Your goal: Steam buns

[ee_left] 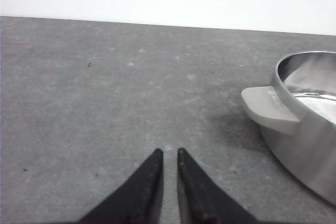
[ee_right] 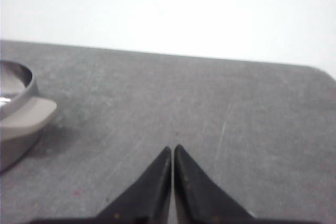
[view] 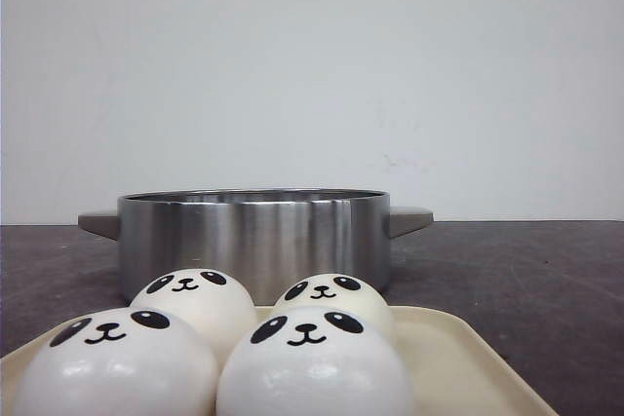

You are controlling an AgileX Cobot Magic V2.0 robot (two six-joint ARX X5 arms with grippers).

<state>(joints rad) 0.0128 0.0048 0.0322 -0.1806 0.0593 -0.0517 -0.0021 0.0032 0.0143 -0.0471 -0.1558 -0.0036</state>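
Four buns (view: 310, 362), smooth glossy white domes w/ black panda faces, sit two-by-two on a cream tray (view: 466, 358) w/ a low rounded rim. Front pair touch each other; rear pair sit just behind, partly hidden. The tray lies at the counter's near edge.

Just behind the tray stands a pot (view: 255, 241): brushed stainless steel, straight cylindrical wall, no lid, w/ flat grey lug handles on both sides. Polished interior reflects light in the left wrist view.

Counter (view: 526, 270): dark grey, matte, speckled, w/ faint scratches. A plain white wall (view: 312, 65) runs along its far edge.

Left hand (ee_left: 169, 153): black tapered fingers nearly together, a narrow gap between the tips, holding nothing, low over bare counter toward the left edge, beside the pot's left handle (ee_left: 269, 109).

Right hand (ee_right: 172, 149): fingers pressed together at the tips, holding nothing, low over bare counter toward the right edge; the pot's right handle (ee_right: 26, 115) is well apart from it.
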